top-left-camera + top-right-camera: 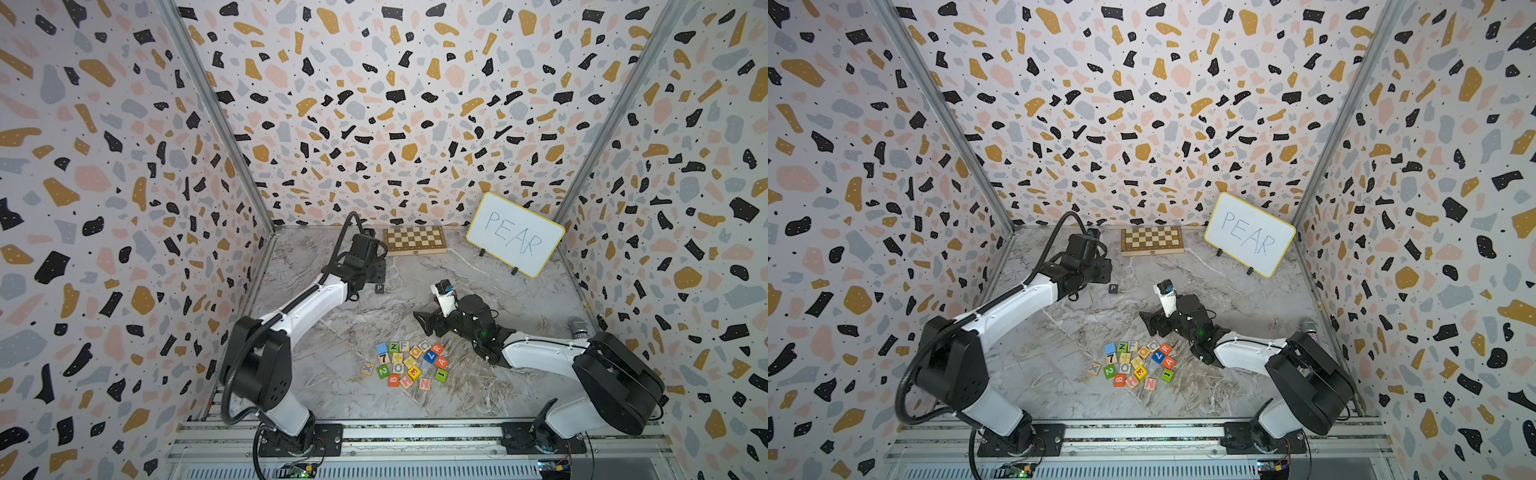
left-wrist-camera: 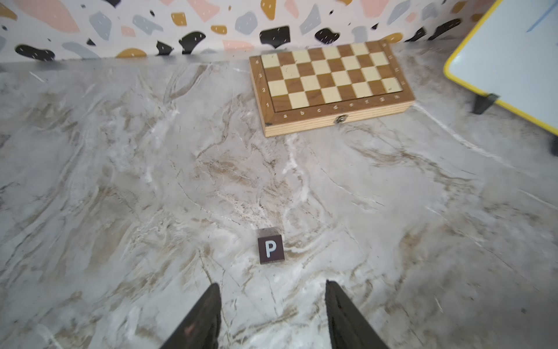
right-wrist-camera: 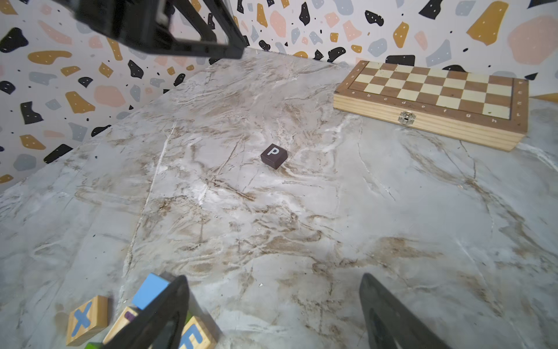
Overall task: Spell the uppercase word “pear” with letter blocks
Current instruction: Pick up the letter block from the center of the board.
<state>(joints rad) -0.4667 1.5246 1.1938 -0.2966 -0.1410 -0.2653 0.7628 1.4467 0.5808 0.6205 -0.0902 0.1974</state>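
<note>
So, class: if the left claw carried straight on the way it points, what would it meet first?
Most likely the black P block, lying on the table dead ahead of the open left claw. Depth is unclear, so it could touch the table just short of it.

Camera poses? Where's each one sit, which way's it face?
Top views: high at the robot's base side, looking down and forward; left arm, right arm show.
Left wrist: on left arm, facing P block, chessboard; left claw tips show.
Right wrist: on right arm, facing same pair; right claw tips show.
Shared: P block in all four.
</note>
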